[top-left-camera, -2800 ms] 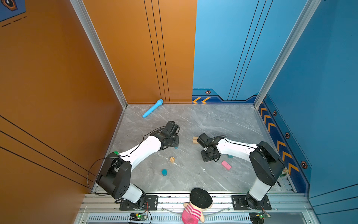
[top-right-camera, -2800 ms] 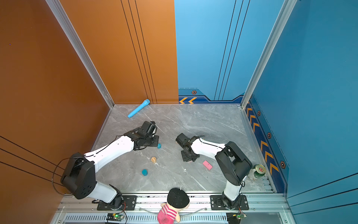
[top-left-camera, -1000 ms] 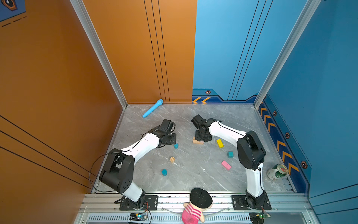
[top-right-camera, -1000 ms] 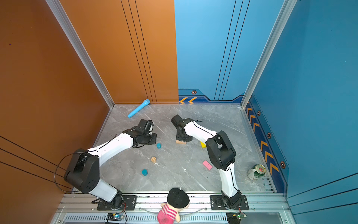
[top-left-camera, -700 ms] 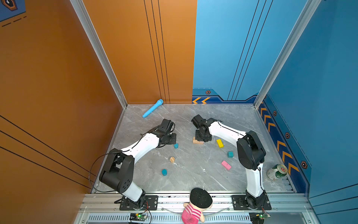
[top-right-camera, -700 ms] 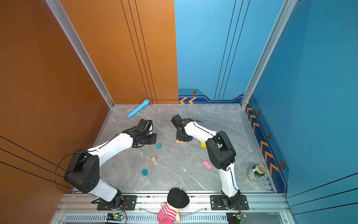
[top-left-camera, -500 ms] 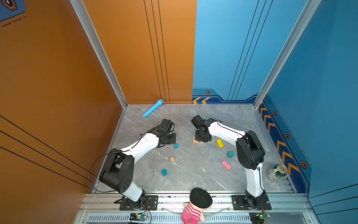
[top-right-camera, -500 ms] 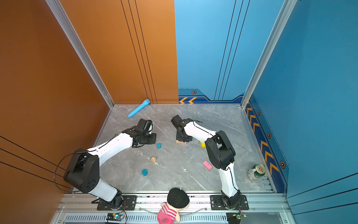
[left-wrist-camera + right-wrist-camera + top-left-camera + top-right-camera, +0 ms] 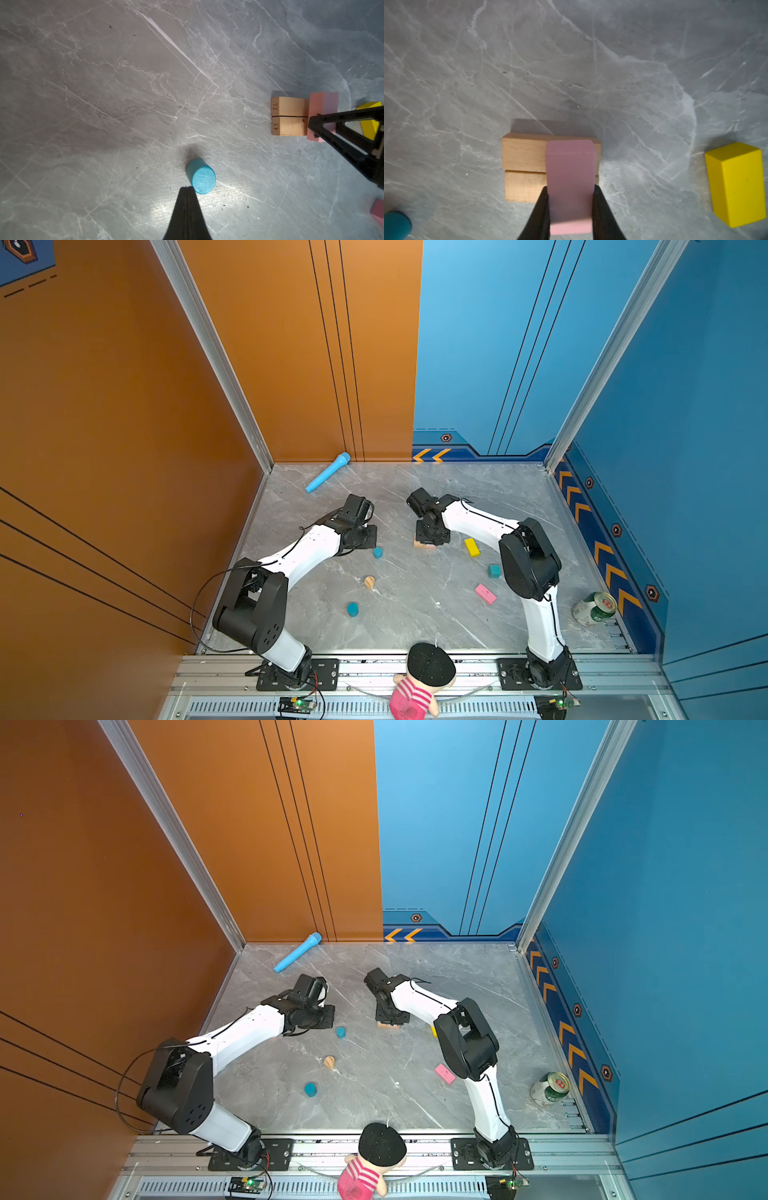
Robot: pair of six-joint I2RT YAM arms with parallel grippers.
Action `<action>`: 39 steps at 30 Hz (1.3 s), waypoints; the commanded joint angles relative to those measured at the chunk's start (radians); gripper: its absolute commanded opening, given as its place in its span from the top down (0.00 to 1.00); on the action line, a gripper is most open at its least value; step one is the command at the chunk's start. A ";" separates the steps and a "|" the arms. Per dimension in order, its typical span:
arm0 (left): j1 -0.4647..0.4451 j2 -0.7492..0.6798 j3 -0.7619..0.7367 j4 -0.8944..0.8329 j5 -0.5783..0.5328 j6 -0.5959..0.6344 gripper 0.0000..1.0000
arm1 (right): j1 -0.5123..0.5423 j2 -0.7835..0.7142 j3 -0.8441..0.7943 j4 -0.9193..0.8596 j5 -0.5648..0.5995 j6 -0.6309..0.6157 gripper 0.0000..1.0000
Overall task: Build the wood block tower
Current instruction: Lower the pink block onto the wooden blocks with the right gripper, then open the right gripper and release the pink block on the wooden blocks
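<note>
Two tan bars (image 9: 527, 153) lie side by side on the grey floor and are partly seen in both top views (image 9: 424, 545) (image 9: 388, 1026). My right gripper (image 9: 570, 191) is shut on a pink bar (image 9: 571, 172), held crosswise over one end of them (image 9: 323, 106); whether it touches them I cannot tell. My left gripper (image 9: 187, 188) is shut and empty, its tip beside an upright blue cylinder (image 9: 200, 176) (image 9: 377, 552). Loose on the floor are a yellow bar (image 9: 737, 185) (image 9: 471, 547), a teal cube (image 9: 494, 571), another pink bar (image 9: 485, 593), a tan cylinder (image 9: 369, 582) and a second blue cylinder (image 9: 353, 609).
A light-blue toy microphone (image 9: 327, 472) lies at the back left by the orange wall. A green and white can (image 9: 592, 609) lies at the right edge. A doll in a black hat (image 9: 424, 672) sits on the front rail.
Since the oldest frames my right arm has carried the pink bar back to the tan bars, and my left arm drew back a little. Over the last second only my right arm moves, slightly.
</note>
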 commanded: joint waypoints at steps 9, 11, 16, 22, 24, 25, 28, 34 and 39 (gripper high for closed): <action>0.015 -0.004 -0.007 0.007 0.020 0.014 1.00 | 0.005 0.009 0.018 -0.010 0.004 0.019 0.73; 0.016 -0.002 -0.007 0.007 0.022 0.015 1.00 | 0.006 0.011 0.021 -0.010 0.002 0.020 0.71; 0.019 -0.005 -0.007 0.008 0.022 0.017 1.00 | 0.005 0.014 0.024 -0.010 0.001 0.020 0.66; 0.020 -0.011 -0.038 0.007 0.021 0.016 1.00 | 0.006 0.015 0.023 -0.009 0.001 0.021 0.60; 0.021 -0.012 -0.039 0.007 0.022 0.016 1.00 | 0.006 0.013 0.024 -0.010 0.000 0.020 0.59; 0.021 -0.012 -0.039 0.007 0.021 0.016 1.00 | 0.006 0.015 0.023 -0.010 0.000 0.021 0.58; 0.021 -0.012 -0.039 0.007 0.022 0.016 1.00 | 0.005 0.014 0.024 -0.009 0.000 0.020 0.58; 0.023 -0.016 -0.041 0.007 0.023 0.015 1.00 | 0.005 0.012 0.021 -0.012 0.009 0.024 0.57; 0.022 -0.016 -0.041 0.007 0.024 0.015 1.00 | 0.003 0.012 0.021 -0.018 0.015 0.023 0.57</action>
